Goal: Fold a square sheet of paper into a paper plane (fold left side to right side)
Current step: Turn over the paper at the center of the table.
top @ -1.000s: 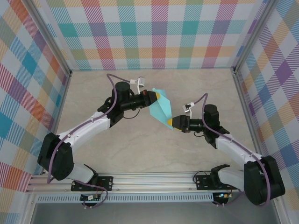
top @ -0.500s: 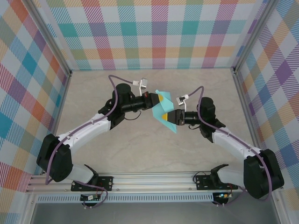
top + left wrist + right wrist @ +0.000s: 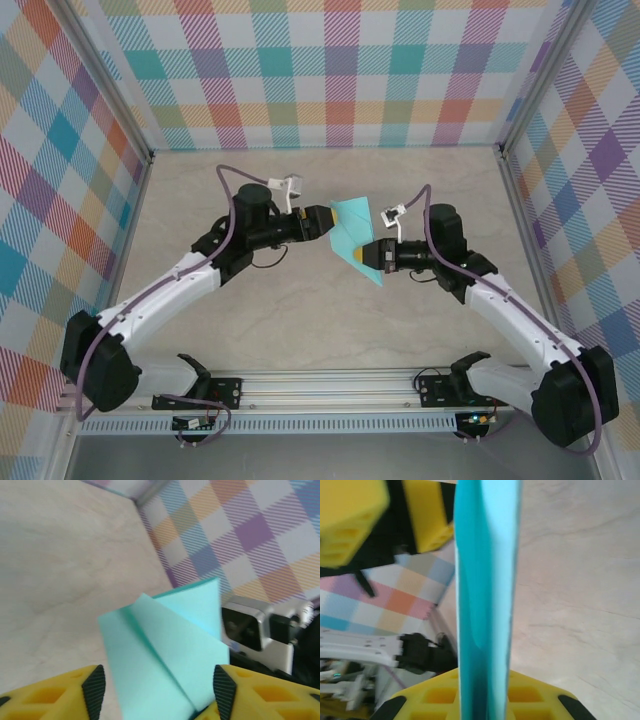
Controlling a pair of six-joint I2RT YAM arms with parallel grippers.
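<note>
The turquoise paper (image 3: 350, 228) is folded into a pointed kite shape with a centre crease and hangs above the table (image 3: 300, 320) between the two arms. My right gripper (image 3: 368, 255) is shut on its lower part. In the right wrist view the paper (image 3: 485, 580) runs edge-on, in doubled layers, up from the closed gripper (image 3: 485, 700). My left gripper (image 3: 325, 218) is open at the paper's left edge. In the left wrist view the paper (image 3: 165, 655) lies between the wide-apart pads (image 3: 94, 690) of that gripper (image 3: 159, 692), with no pad pressing on it.
Pastel checked walls (image 3: 330, 80) close the table on three sides. An aluminium rail (image 3: 330, 385) carries both arm bases at the near edge. The right arm's wrist camera (image 3: 250, 630) sits just beyond the paper in the left wrist view.
My left gripper has let go of the paper and drawn back to the left. The right gripper has taken hold, and the paper has tilted flatter toward the camera.
</note>
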